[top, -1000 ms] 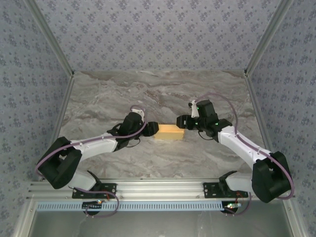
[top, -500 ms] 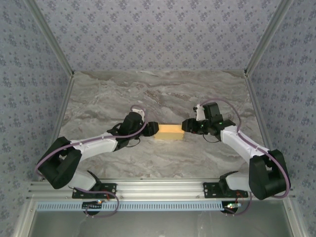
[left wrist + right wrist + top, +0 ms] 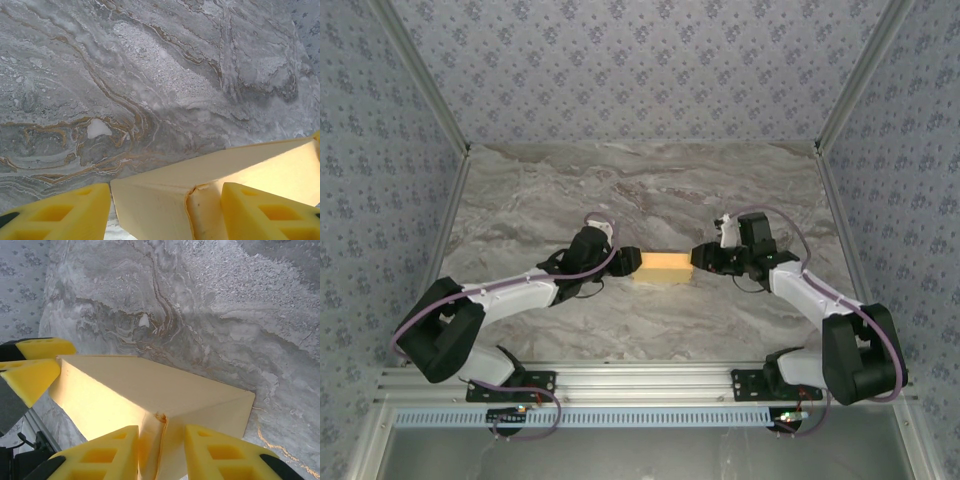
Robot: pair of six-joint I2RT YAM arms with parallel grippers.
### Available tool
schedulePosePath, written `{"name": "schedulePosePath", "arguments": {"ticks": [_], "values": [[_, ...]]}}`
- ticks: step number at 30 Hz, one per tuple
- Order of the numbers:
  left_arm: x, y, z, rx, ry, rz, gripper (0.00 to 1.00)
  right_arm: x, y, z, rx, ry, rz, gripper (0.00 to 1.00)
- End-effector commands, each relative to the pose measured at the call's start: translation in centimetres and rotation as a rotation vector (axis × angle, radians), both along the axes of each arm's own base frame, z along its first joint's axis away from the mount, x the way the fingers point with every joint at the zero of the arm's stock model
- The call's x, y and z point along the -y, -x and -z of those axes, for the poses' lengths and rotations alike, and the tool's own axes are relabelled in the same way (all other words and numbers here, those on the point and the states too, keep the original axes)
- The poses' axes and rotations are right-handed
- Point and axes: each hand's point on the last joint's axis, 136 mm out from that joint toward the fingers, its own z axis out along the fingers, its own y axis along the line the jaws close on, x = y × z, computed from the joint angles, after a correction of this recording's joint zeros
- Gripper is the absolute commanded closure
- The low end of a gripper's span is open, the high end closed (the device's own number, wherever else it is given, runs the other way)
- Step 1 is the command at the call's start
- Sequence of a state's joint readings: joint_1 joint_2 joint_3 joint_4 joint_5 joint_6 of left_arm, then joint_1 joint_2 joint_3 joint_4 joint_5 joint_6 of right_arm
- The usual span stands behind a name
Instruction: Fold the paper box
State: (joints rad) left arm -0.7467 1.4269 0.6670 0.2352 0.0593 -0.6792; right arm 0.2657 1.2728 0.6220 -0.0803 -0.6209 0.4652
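The paper box is a small yellow-orange rectangular box lying on the marble table between both arms. My left gripper is shut on its left end, and in the left wrist view the yellow fingers flank the box. My right gripper sits at the box's right end. In the right wrist view that gripper has its jaws narrowed but still apart, with the corner seam of the box showing through the gap. The left gripper's fingers show at the far end.
The marble table is bounded by patterned walls on the left, back and right. An aluminium rail carrying both arm bases runs along the near edge.
The right wrist has swung round and shifted slightly at the box's right end, and its jaws have narrowed. The left arm and the box have stayed still.
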Motion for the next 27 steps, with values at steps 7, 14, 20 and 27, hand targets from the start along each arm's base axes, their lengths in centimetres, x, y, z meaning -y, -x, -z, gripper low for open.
{"name": "schedulePosePath", "arguments": {"ticks": [7,14,20,27], "values": [[-0.8,1.9,3.1,-0.101,-0.038,0.003,0.4,2.0,3.1,6.1,-0.159,0.058,0.066,0.77],[-1.1,2.3,3.6,-0.124,0.016,-0.033,0.4,2.2,3.4,7.6,-0.176,0.062,0.073,0.82],[-0.7,2.0,2.5,-0.106,0.041,-0.032,0.4,1.7,2.4,6.1,-0.134,0.048,0.077,0.82],[-0.1,0.5,-0.4,-0.039,0.021,-0.019,0.36,1.1,0.1,2.5,-0.052,0.061,0.065,0.72]]}}
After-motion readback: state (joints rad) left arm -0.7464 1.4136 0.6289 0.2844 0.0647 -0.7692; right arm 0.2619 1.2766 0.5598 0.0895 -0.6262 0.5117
